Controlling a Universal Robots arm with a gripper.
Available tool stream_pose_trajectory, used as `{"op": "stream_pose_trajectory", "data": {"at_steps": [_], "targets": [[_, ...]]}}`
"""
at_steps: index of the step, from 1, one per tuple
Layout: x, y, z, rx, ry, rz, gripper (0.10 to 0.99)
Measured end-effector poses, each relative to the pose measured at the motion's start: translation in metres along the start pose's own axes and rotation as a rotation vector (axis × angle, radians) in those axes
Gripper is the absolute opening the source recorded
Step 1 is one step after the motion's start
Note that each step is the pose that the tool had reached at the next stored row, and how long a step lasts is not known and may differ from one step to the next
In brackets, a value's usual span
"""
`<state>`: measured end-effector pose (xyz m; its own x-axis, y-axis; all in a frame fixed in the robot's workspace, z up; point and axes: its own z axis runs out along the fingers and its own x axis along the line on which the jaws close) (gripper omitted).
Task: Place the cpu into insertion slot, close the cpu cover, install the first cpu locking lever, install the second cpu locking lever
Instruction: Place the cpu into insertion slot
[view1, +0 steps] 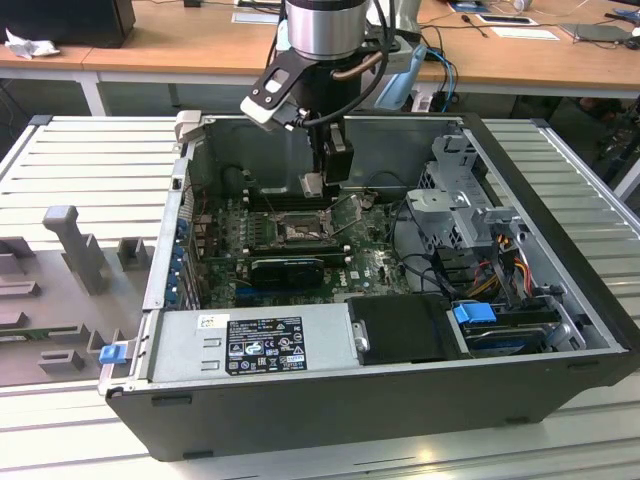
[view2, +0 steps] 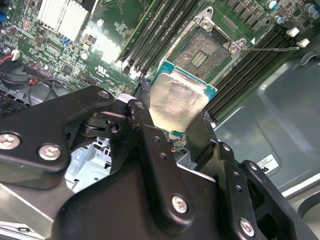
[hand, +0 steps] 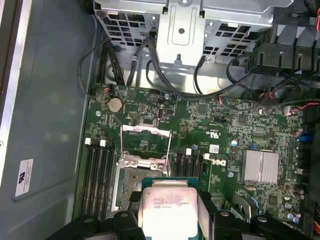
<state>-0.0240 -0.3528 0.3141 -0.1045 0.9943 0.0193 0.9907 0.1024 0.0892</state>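
Observation:
My gripper (view1: 314, 190) hangs inside the open computer case, shut on the cpu (view1: 312, 183), a small square chip with a pale silver top. In the second wrist view the black fingers (view2: 142, 117) pinch two opposite edges of the cpu (view2: 177, 100). The chip hovers a little above the motherboard, beside the insertion slot (view2: 202, 52), which lies open with its contacts showing. In the first wrist view the cpu (hand: 167, 205) overlaps one edge of the insertion slot (hand: 131, 187), and the cpu cover (hand: 145, 142) stands swung open past it. A thin locking lever (view2: 272, 48) sticks out beside the socket.
Long black memory slots (hand: 97, 170) flank the socket. A black ribbed card (view1: 288, 268) and a grey power supply (view1: 250, 345) lie nearer the case front. A metal drive cage (view1: 455, 205) with cables stands at the exterior view's right. A finned heat sink (hand: 260, 166) sits on the board.

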Motion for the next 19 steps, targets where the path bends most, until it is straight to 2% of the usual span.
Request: {"op": "stream_pose_trajectory", "data": {"at_steps": [19], "targets": [[0.0006, -0.0005, 0.0064, 0.000, -0.0007, 0.008, 0.525]]}}
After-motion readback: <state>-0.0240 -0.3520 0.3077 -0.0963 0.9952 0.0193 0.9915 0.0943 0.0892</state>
